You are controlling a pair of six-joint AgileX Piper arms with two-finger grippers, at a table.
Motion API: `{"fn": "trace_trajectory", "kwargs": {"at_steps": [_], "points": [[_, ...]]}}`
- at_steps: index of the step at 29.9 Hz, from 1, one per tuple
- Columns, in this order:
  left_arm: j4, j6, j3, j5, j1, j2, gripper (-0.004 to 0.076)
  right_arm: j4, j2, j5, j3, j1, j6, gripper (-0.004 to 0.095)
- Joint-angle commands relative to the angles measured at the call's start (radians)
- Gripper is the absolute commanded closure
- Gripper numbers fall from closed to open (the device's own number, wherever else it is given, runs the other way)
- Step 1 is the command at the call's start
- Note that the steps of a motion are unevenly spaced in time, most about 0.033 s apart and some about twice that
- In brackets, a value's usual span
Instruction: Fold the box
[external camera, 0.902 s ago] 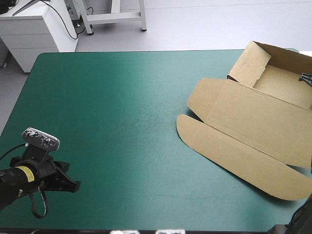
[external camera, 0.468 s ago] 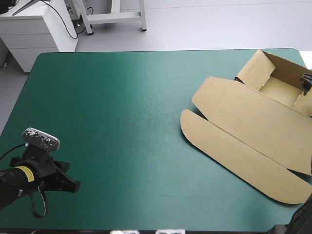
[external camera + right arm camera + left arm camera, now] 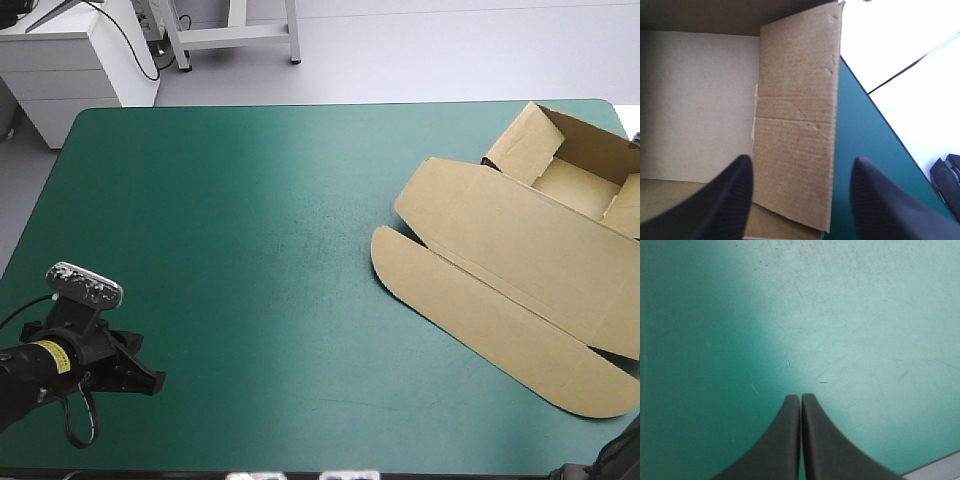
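Note:
The brown box (image 3: 500, 250) lies at the table's right side. Its tray end (image 3: 580, 165) near the far right corner has walls raised, and the lid lies flat with a rounded flap (image 3: 470, 320) toward the front. My right gripper (image 3: 802, 160) is open over the tray's corner, with an upright side flap (image 3: 795, 100) just ahead between its fingers; it touches nothing. In the high view that gripper is out of sight. My left gripper (image 3: 150, 380) rests shut and empty near the front left corner, over bare teal-green cover (image 3: 801, 397).
The table's right edge (image 3: 875, 120) runs close beside the box's side flap, with pale floor beyond it. A black object (image 3: 947, 175) sits past that edge. Teal-green cover (image 3: 250, 230) stretches between the left gripper and the box.
Earlier the box slid right and its tray walls drew in and rose. The right gripper's tip, seen at the tray's right edge just before, has left the high view. The left arm stayed still.

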Motion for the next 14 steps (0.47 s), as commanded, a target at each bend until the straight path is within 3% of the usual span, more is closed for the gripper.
{"fn": "trace_trajectory", "kwargs": {"at_steps": [1,4,14], "points": [[-0.01,-0.001,-0.026,0.033,0.0,0.0,0.0732,-0.012,-0.101,0.008,-0.034,-0.002,-0.016,0.0676],[-0.01,-0.001,-0.026,0.033,0.0,0.0,0.0732,0.025,-0.133,0.008,-0.034,-0.002,-0.023,0.0921],[-0.01,-0.001,-0.026,0.019,0.0,0.0,0.0732,0.351,-0.232,0.008,-0.034,0.001,-0.166,0.0923]]}}
